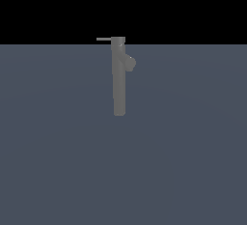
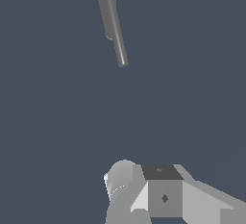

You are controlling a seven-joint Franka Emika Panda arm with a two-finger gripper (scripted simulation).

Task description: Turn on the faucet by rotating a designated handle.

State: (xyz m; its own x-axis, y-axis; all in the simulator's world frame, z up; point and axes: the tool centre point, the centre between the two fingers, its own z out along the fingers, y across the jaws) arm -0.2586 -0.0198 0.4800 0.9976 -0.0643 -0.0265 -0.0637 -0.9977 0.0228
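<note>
A flat slate-blue ground plane [image 1: 58, 161] fills the lower three quarters of the exterior view and meets a plain black backdrop along a straight horizon. In the wrist view the same slate-blue surface makes up the whole background.

The faucet [image 1: 119, 89] stands upright on this surface near the middle of the exterior view, a tall slim matte grey column whose top cap rises just past the horizon line into the black. A short stubby spout [image 1: 130, 63] angles off the column a little below the cap, toward the exterior view's right.

A part of the robot's own hardware [image 2: 163, 194] shows at the edge of the wrist view: a pale grey rounded cylinder joined to a blocky light grey body with a darker upper face and a small diamond-shaped mark. It lies well apart from the faucet parts seen in that view. The gripper's fingers cannot be made out here, and the arm does not appear in the exterior view, so I cannot tell whether the gripper is spread or pressed together.

The handle [image 1: 103, 39] is the smallest thing: a thin straight grey rod projecting level from the top cap toward the exterior view's left, much thinner than the column. In the wrist view it appears as a narrow tapering rod [image 2: 116, 43] running out from a thicker grey piece, its free end lying over bare ground.
</note>
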